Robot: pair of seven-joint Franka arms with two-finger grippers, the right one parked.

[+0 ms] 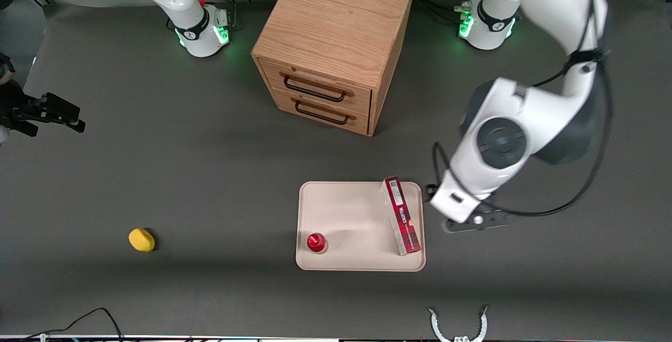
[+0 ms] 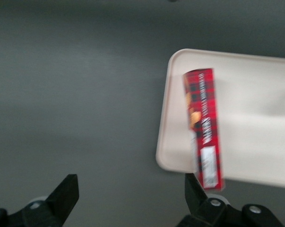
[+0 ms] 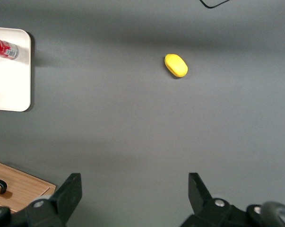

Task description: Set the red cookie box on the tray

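Yellow object [image 1: 141, 239]: small rounded lump at lower left of the front view, alone on the bench [image 1: 184, 174], well apart from everything else. No bearing on the job.

Cabinet [image 1: 336, 48]: wooden, two drawers, both shut, upper centre of the front view. Well clear of the tray.

Red cap-like object [image 1: 316, 242]: small, round, sits on the tray near its corner toward the parked arm's end and nearer the front camera. Well apart from the box; nothing crowds the box.

Tray [image 1: 346, 210]: cream, low rim, lower centre of the front view, flat on the bench.

Red cookie box [image 1: 401, 215]: lies on the tray along the edge toward the working arm, slightly slanted to that edge, plaid face up. Wrist view shows one end [image 2: 209, 175] reaching the tray rim or just over it; cannot tell which.

Handling (judgement): cardboard, probably light, stiff enough but will dent if squeezed hard; printed faces likely slick. Best hold would be across the narrow width, near mid-length, so it does not pivot.

Gripper [image 1: 475, 222]: right of the tray in the front view, over bare bench just beside the box's edge; jaws spread wide, carrying nothing.

Status (judgement): placement looks done.
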